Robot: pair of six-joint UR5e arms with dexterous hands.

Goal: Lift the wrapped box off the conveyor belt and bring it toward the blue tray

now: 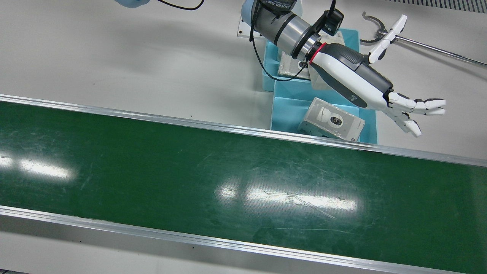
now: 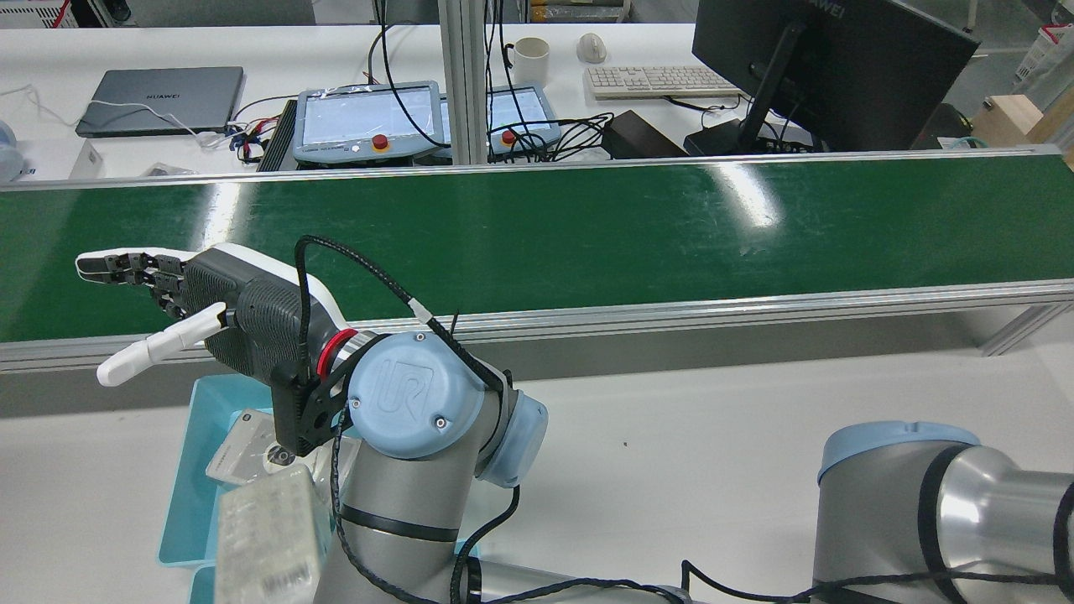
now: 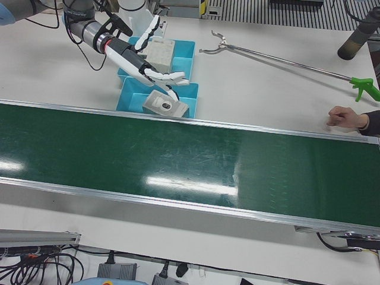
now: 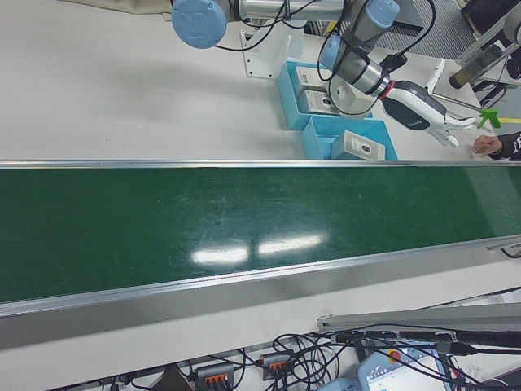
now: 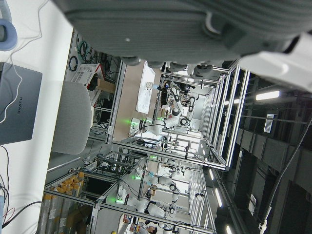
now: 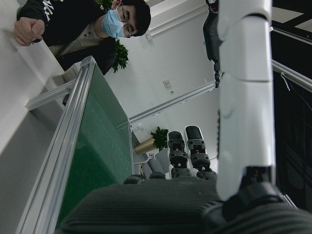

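right robot hand [image 1: 365, 85] outstretched, fingers spread, holding nothing

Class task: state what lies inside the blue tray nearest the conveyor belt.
One wrapped box lies tilted inside the blue tray. The right hand, open, hovers beside it. The arm hides part of the tray behind.

The wrapped box [image 1: 331, 121], clear-filmed with a camera printed on top, lies tilted inside the blue tray [image 1: 282, 114], at 1 o'clock off the conveyor belt [image 1: 190, 179].

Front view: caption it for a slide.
Open right hand hovers beside the blue tray holding a wrapped box; conveyor belt bare.
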